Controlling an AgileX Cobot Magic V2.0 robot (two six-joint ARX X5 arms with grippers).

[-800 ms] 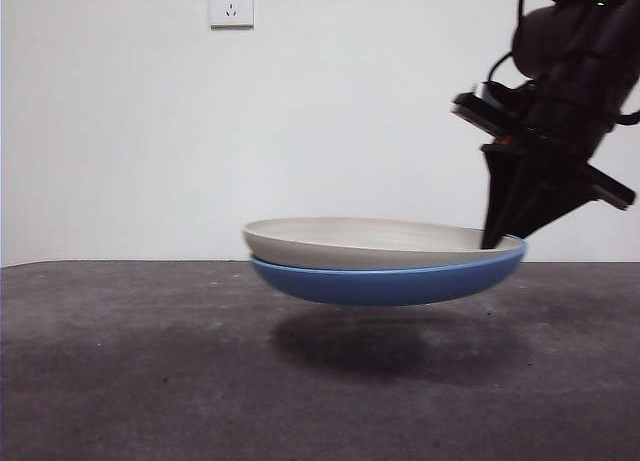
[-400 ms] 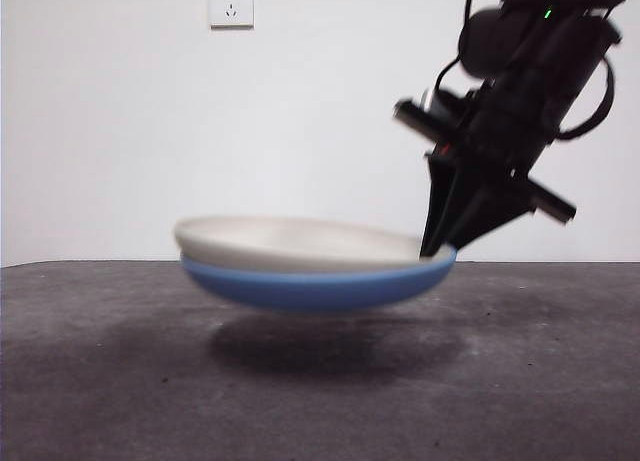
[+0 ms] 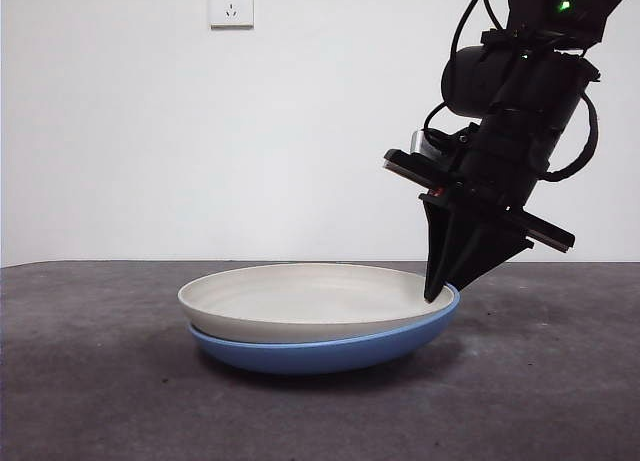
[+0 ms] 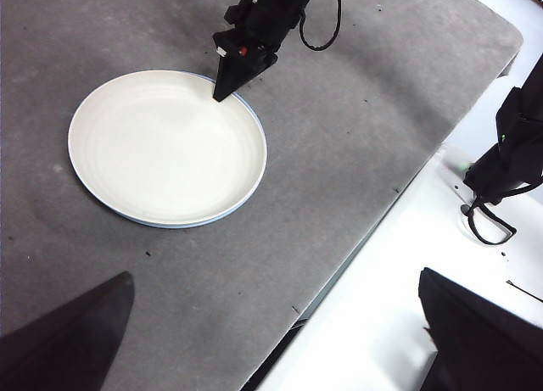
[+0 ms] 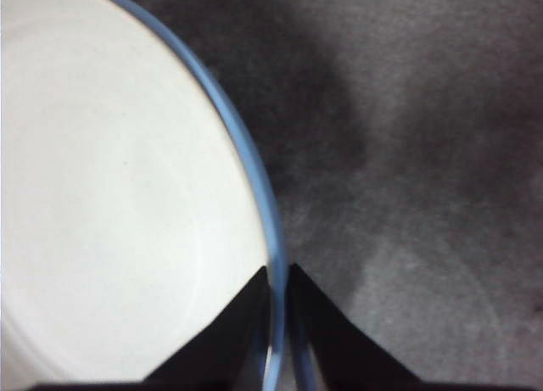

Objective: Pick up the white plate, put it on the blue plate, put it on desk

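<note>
Pinching both rims together at the right edge, the right tool (image 3: 440,293) was clamped on the white plate (image 3: 300,299) and the blue plate (image 3: 320,351) beneath, so the stack was resting on the table (image 3: 100,381) as one. The left tool (image 4: 271,340) was held wide apart, waiting.

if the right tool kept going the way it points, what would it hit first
The right tool is already clamped on the stacked rims of the white plate and blue plate; pushing on, it would likely meet the desk beneath.
</note>
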